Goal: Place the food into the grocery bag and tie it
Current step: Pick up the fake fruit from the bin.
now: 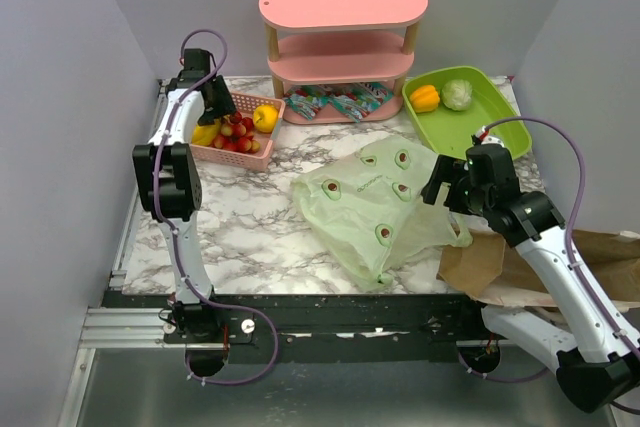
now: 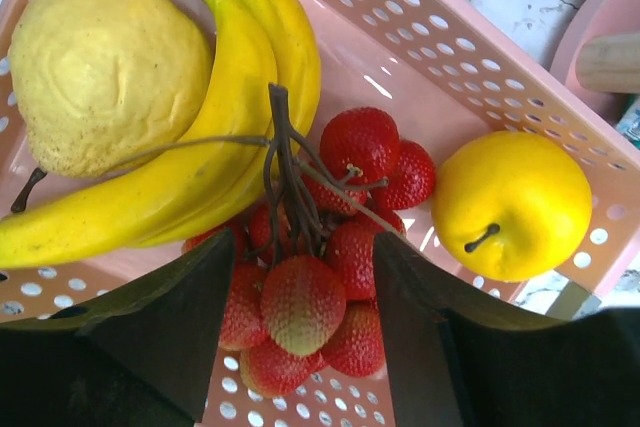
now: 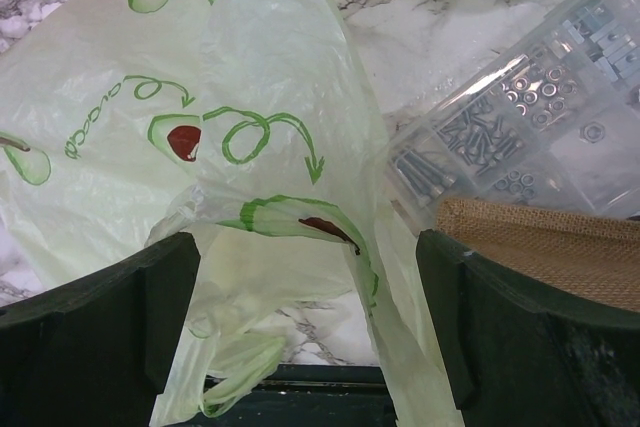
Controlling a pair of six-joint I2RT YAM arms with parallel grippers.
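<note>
Worktop [image 1: 250, 217]: marbled, carrying everything.
Grocery bag [image 1: 375, 207]: crumpled at centre-right of the worktop.
Pink basket [image 2: 420, 47]: far left, holding fruit.
Right end effector [image 3: 305, 242]: fingers wide apart over the bag's near edge, gripping nothing.
Left end effector [image 2: 303, 242]: fingers apart, straddling the small red fruits [image 2: 300, 297]; they may be touching, but it is hard to tell.
Bananas [image 2: 220, 117]: in the basket, against the red fruits.

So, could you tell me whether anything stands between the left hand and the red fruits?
Nothing visible does. The left hand is open above the red fruits in the pink basket, a finger on each side; the bananas lie alongside.
</note>
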